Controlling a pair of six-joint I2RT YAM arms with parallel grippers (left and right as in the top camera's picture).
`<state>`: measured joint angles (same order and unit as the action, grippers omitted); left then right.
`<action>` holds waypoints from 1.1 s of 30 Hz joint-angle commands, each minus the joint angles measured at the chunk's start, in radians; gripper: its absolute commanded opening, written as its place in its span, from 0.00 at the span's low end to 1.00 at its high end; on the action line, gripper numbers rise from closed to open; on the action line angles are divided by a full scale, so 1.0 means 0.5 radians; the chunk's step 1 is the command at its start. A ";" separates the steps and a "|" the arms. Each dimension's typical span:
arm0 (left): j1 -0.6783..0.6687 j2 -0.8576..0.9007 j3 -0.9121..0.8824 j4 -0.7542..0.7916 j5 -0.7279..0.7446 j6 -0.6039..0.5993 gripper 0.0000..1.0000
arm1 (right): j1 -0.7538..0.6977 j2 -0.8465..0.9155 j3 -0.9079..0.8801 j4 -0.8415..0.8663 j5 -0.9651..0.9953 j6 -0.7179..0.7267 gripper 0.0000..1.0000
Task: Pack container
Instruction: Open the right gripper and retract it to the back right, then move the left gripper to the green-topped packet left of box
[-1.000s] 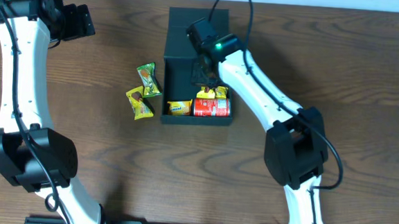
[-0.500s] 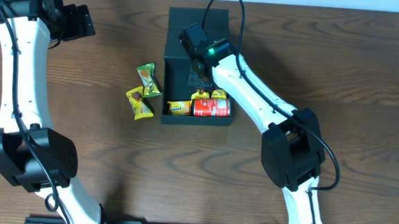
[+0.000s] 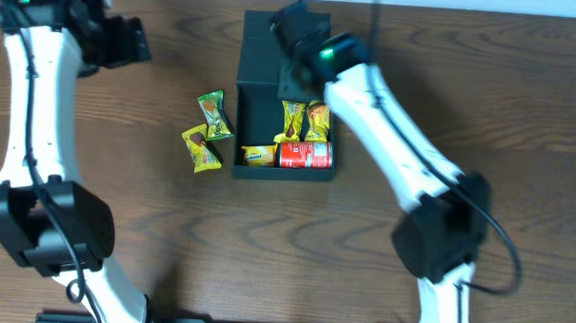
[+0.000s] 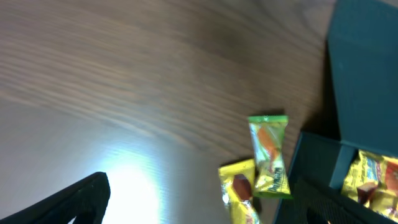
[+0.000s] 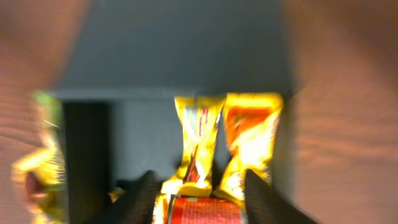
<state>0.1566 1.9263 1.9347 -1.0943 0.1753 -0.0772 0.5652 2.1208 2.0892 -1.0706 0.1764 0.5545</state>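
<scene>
The dark container stands open at the table's centre, its flap lid laid back on the far side. Inside lie a red can, two yellow snack packets and a small yellow packet. My right gripper hovers open and empty over the box's far edge. In the right wrist view the gripper has its fingers either side of the can and packets. My left gripper is open and empty at the far left; in its wrist view it hangs above two loose packets.
Two snack packets lie on the wood left of the box: a green-and-yellow one and a yellow one. The container's lid shows at the right edge of the left wrist view.
My right gripper has drawn back from inside the box toward the lid, leaving two yellow packets uncovered in the box. The left gripper has shifted slightly right.
</scene>
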 commanded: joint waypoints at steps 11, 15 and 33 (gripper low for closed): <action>-0.516 0.118 -0.702 0.808 0.121 -0.288 0.96 | -0.578 -0.513 0.103 -0.265 0.208 -0.108 0.46; -0.542 0.282 -0.708 0.790 0.117 -0.374 0.95 | -0.595 -0.513 0.104 -0.311 0.209 -0.109 0.45; -0.536 -0.101 -0.705 0.742 -0.214 -0.483 0.89 | -0.597 -0.513 0.102 -0.314 0.225 -0.111 0.46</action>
<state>-0.1123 1.9335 1.5822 -0.7063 0.1780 -0.2993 0.2741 1.8652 2.1429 -1.2289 0.2699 0.5110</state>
